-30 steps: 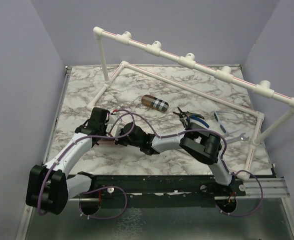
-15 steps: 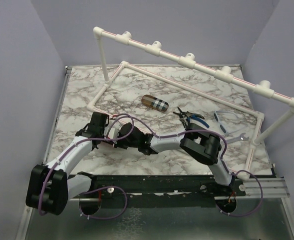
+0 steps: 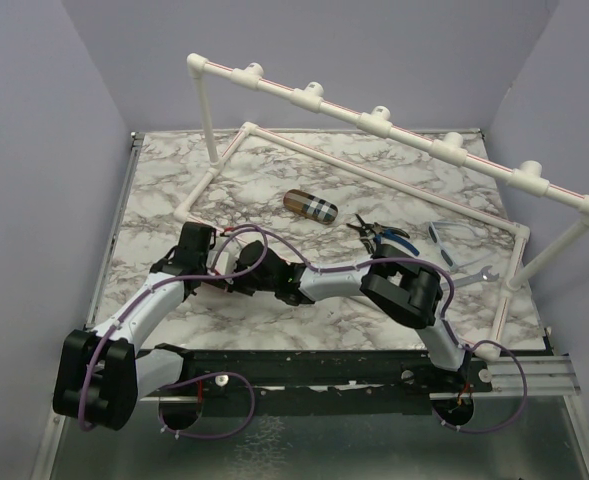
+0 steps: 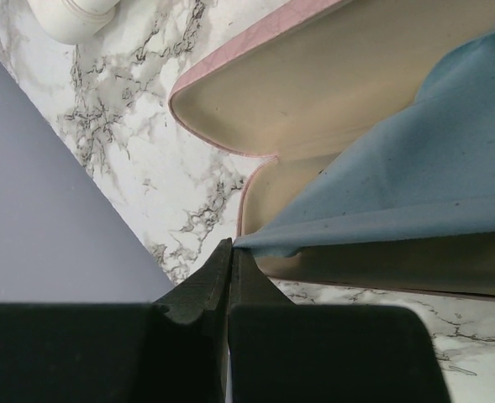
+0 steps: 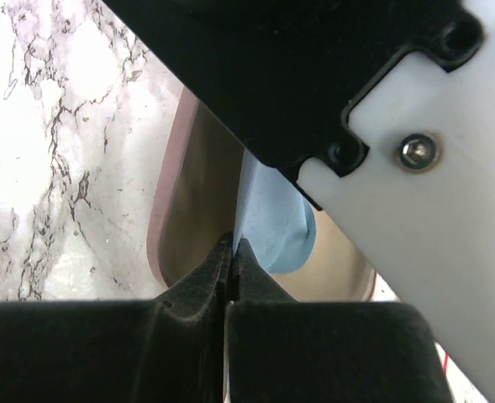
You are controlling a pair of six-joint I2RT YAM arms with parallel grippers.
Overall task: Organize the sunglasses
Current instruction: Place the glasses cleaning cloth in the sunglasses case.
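Both sides are gripping one blue cloth (image 4: 415,168): your left gripper (image 4: 230,252) is pinching its corner over the open pink case (image 4: 314,92), your right gripper (image 5: 230,248) is nipping its edge (fingers pressed fully together). The blue-framed sunglasses (image 3: 452,243) are lying well apart, beside the pliers (image 3: 379,233).

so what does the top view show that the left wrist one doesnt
only the top view: the brown plaid case, the pliers and the blue-framed sunglasses. only the left wrist: the pink case lying open, cream inside, and a blue cloth pinched in the shut left tool. both: the marble table and the white pipe frame.
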